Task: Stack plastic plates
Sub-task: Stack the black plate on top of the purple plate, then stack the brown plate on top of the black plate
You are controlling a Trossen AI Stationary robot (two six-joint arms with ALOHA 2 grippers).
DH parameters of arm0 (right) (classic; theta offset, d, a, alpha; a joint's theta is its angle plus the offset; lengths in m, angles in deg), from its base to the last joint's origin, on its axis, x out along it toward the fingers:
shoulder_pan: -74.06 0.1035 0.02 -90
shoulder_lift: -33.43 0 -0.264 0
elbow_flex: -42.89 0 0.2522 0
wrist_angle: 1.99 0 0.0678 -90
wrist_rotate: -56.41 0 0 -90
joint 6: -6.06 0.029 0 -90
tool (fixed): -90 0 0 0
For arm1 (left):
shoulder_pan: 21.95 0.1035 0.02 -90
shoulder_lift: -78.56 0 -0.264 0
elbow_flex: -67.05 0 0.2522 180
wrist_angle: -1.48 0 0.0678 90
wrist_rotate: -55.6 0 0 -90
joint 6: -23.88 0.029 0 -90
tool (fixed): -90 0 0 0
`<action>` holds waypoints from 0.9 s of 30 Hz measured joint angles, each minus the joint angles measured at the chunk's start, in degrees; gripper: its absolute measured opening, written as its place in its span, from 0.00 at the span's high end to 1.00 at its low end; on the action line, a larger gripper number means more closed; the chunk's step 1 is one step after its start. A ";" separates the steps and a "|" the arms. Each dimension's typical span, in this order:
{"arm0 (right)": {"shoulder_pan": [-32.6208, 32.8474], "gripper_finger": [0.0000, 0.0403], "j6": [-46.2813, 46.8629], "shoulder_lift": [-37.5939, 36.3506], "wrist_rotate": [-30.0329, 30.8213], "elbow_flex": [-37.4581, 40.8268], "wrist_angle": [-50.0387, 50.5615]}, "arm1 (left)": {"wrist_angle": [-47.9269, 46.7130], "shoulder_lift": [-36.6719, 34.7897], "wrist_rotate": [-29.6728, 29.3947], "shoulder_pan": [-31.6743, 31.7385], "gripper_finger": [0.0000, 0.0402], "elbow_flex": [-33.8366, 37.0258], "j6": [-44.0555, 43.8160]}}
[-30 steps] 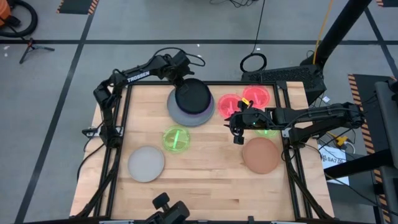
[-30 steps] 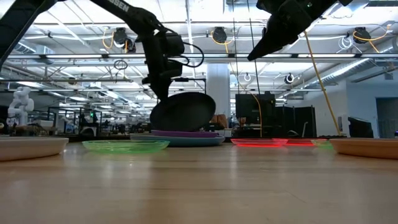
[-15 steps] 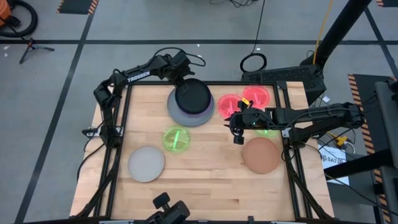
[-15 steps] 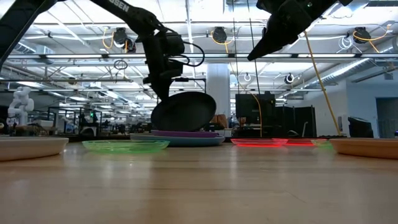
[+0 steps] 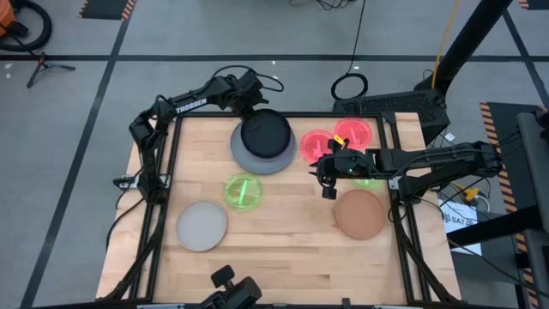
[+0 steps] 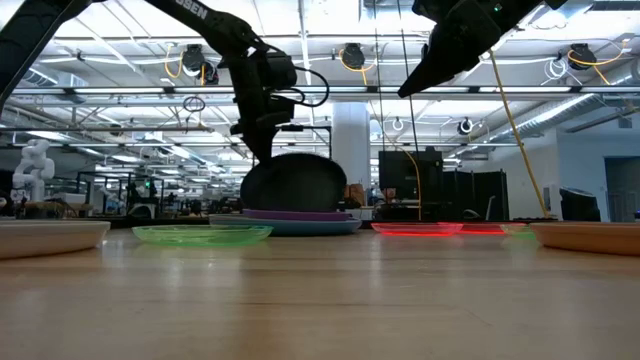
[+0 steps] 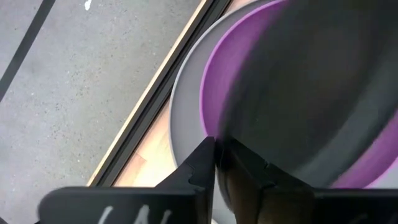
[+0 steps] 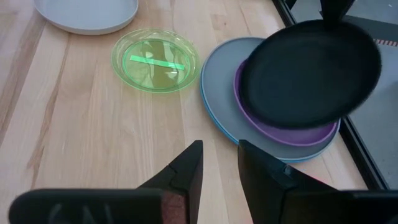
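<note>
While the black plate (image 5: 264, 133) hangs from the left gripper (image 5: 250, 106) in the upper middle of the high view, we note the first hazard: it sits over the stack of purple plate (image 5: 283, 153) and large grey plate (image 5: 244, 157), yet offset toward the upper edge of the counter (image 5: 283, 257). Released off-centre, it could slide off the purple rim. The right gripper (image 5: 328, 178) waits right of centre, beside the pink-red plates (image 5: 316, 144) and above the brown plate (image 5: 360, 215). The green plate (image 5: 243, 191) and pale grey plate (image 5: 202, 226) lie apart at lower left.

At counter height in the low view, we judge the black plate (image 6: 294, 181) to be tilted, its lower edge just above or touching the purple plate (image 6: 300, 214); we cannot tell which. A tilted drop could let it rock or skid.

Through the left wrist view, the left gripper (image 7: 217, 163) is pressed onto the black plate's (image 7: 323, 87) rim at one edge only. Such a thin pinch could let the plate pivot or slip early.

Seen from the right wrist view, the right gripper (image 8: 219, 163) is held slightly spread with nothing between its fingers. The black plate (image 8: 309, 73) overhangs the purple plate (image 8: 292, 134), which confirms the offset risk.
</note>
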 joint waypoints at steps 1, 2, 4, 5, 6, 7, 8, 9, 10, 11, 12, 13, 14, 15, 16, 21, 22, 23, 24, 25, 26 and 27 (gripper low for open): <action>0.00 0.77 0.00 0.00 0.00 0.00 0.00 | -0.02 0.00 0.00 0.01 0.87 0.00 0.01; 0.00 0.77 0.00 0.00 0.00 0.00 -0.01 | -0.02 0.00 0.00 0.02 0.85 0.00 0.10; 0.00 0.77 0.00 0.00 0.00 0.00 0.00 | 0.00 0.00 0.00 0.02 0.81 0.00 0.26; 0.00 0.77 0.00 0.00 0.00 0.00 0.00 | 0.02 0.00 0.00 0.02 0.80 0.00 0.27; 0.00 0.77 0.00 0.00 0.00 0.00 0.00 | 0.04 0.00 0.00 0.01 0.79 0.00 0.33; 0.00 0.77 0.00 0.00 0.00 0.00 0.00 | 0.04 0.00 0.00 0.02 0.79 0.00 0.44; 0.00 0.77 -0.01 0.00 0.00 0.00 0.00 | 0.04 0.00 0.00 0.00 0.78 0.00 0.48; 0.00 0.77 0.00 0.00 0.00 0.00 0.00 | 0.04 0.00 0.00 0.00 0.78 0.00 0.48; 0.00 0.77 -0.01 0.00 0.00 0.00 0.00 | 0.04 0.00 0.00 0.01 0.78 0.00 0.50; 0.00 0.77 -0.02 0.00 0.00 0.00 0.00 | 0.04 0.00 0.00 0.02 0.78 0.00 0.52; 0.00 0.77 -0.01 0.00 0.00 0.00 0.00 | 0.04 -0.01 0.00 -0.03 0.78 0.00 0.67; 0.00 0.77 0.00 0.00 0.00 0.00 0.00 | 0.04 -0.02 0.00 -0.10 0.78 0.00 0.86; 0.00 0.77 -0.02 0.00 0.00 0.00 0.07 | 0.01 0.00 0.00 -0.21 0.78 0.00 1.11; 0.00 0.77 -0.02 0.00 0.00 0.00 0.19 | -0.17 -0.02 0.00 -0.35 0.78 0.00 1.70; 0.00 0.77 -0.02 0.00 0.00 0.00 0.27 | -0.60 -0.02 0.00 -0.53 0.78 0.00 2.25; 0.00 0.77 0.00 0.00 0.01 0.00 0.63 | -3.10 -0.02 0.01 -2.16 0.78 0.00 3.99; 0.00 0.77 0.00 0.00 0.02 0.00 0.63 | -3.63 -0.02 0.02 -2.58 0.78 0.00 4.11; 0.00 0.77 -0.02 0.00 0.00 0.00 0.63 | -4.02 -0.02 0.02 -3.01 0.78 0.00 4.11; 0.00 0.77 -0.02 0.00 0.00 0.00 0.63 | -4.48 -0.02 0.02 -3.51 0.78 0.00 4.11; 0.00 0.77 -0.02 0.00 0.00 0.00 0.63 | -5.10 -0.02 0.02 -3.99 0.78 0.00 4.11; 0.00 0.77 -0.01 0.00 0.00 0.00 0.63 | -5.74 -0.02 0.00 -4.48 0.78 0.00 4.11; 0.00 0.77 -0.01 0.00 0.00 0.00 0.63 | -6.44 -0.02 0.00 -5.03 0.78 0.00 4.11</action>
